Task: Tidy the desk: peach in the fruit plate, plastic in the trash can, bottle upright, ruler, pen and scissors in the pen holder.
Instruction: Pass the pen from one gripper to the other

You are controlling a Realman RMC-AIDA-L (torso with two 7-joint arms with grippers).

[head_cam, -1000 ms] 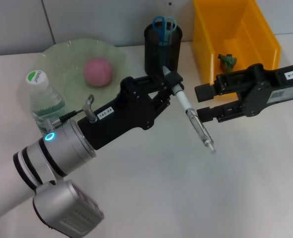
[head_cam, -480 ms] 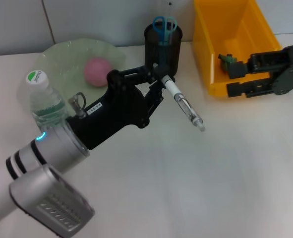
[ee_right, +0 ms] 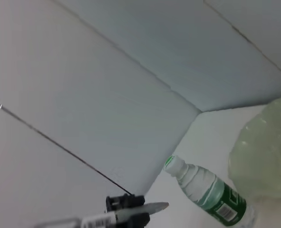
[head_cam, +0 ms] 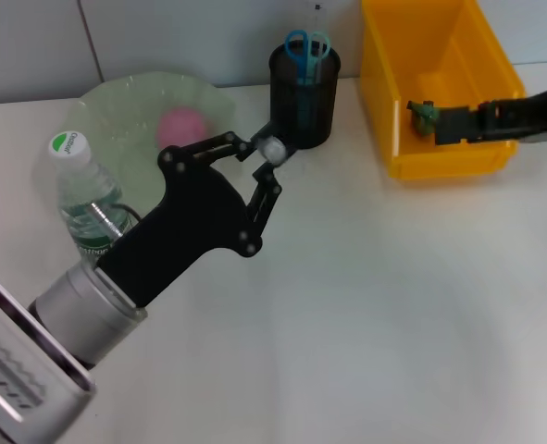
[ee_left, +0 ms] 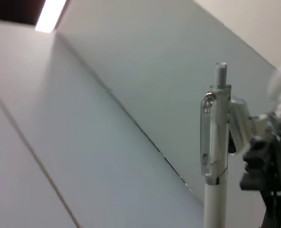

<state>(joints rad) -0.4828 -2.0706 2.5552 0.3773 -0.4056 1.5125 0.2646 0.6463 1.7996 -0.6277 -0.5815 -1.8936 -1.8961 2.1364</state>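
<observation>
White pen (head_cam: 272, 148) is sitting pinched in the left tool (head_cam: 265, 155), just beside the pen holder (head_cam: 304, 95); right tool (head_cam: 440, 123) is hanging over the trash can (head_cam: 437, 83), state unclear. Left wrist view is showing the pen (ee_left: 216, 156) upright. Right wrist view is showing the bottle (ee_right: 207, 191) standing. Judging it mid-delivery; next, centring over the holder, then releasing

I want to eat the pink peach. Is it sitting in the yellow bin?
No, the peach lies in the pale-green fruit plate, partly behind the left gripper, while the trash can stands across the desk.
</observation>
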